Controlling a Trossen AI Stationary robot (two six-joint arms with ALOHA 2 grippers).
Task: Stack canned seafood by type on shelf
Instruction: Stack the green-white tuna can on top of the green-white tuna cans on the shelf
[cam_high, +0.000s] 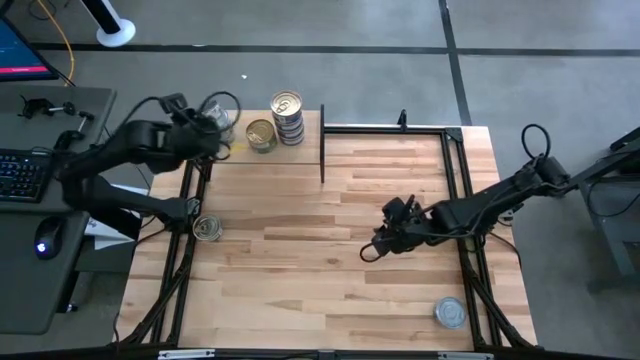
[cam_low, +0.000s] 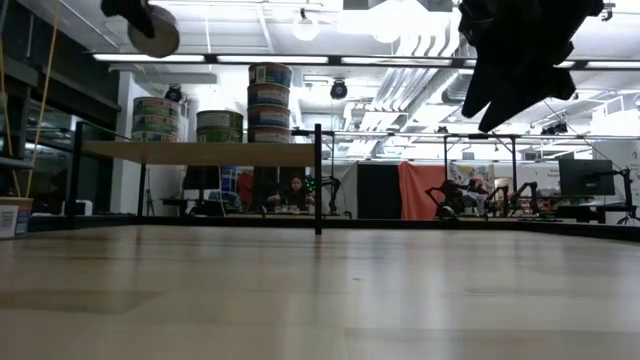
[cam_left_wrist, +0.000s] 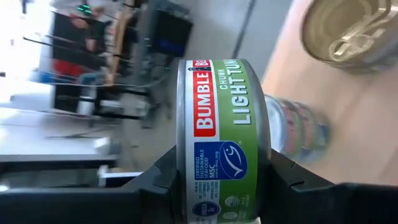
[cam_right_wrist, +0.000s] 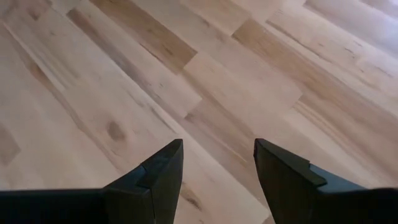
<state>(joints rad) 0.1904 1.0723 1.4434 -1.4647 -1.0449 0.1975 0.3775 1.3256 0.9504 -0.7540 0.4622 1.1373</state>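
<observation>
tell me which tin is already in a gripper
The green-labelled tin, clamped between the left gripper fingers above the shelf; the others sit loose.

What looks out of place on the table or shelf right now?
Two tins sit apart from the shelf stacks: one at the table's left edge, one at its near right corner. The left gripper holds a green-labelled tuna tin at a tilt, not flat.
</observation>
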